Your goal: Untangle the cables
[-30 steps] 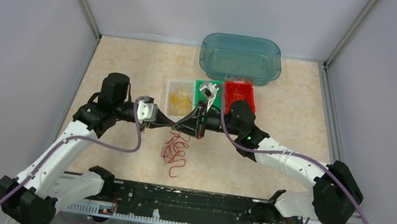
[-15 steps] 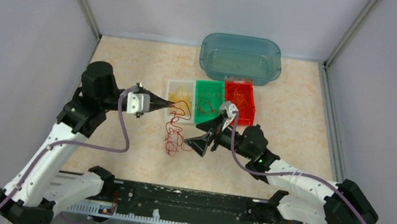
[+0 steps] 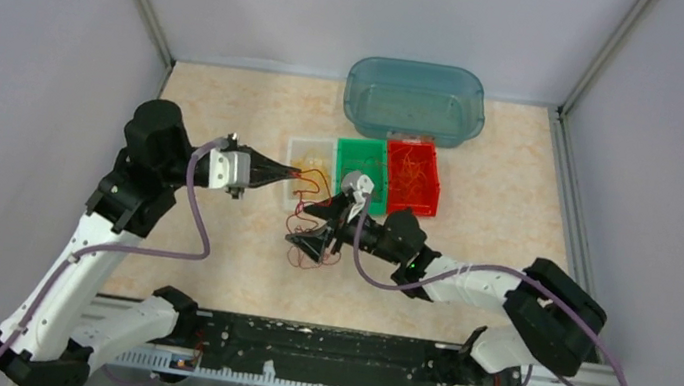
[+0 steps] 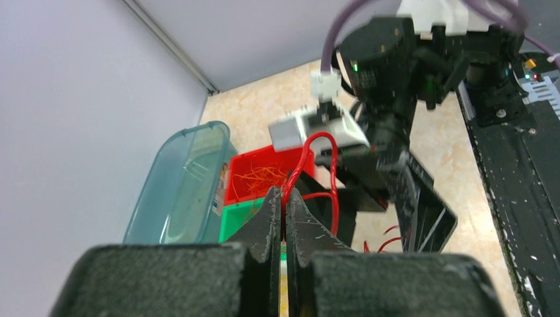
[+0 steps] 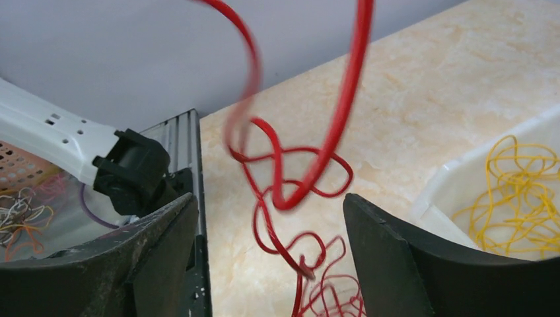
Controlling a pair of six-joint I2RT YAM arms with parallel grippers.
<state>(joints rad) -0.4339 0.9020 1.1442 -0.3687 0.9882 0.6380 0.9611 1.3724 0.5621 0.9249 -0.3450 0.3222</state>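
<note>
The cables are thin red wires in a loose clump on the table, just in front of the small bins. My left gripper is shut on one red cable, which it holds raised above the clump. That strand runs from its tips down to the tangle. My right gripper is open and well above the clump. In the right wrist view red loops hang between its spread fingers, touching neither; the gripper holds nothing.
A row of small bins sits behind the clump: white with yellow wires, green, red with orange wires. A teal tub stands at the back. The black rail runs along the near edge.
The grippers were together over the clump. The left one rose with a red cable; the right one opened, swung toward the near side, then moved left over the clump.
</note>
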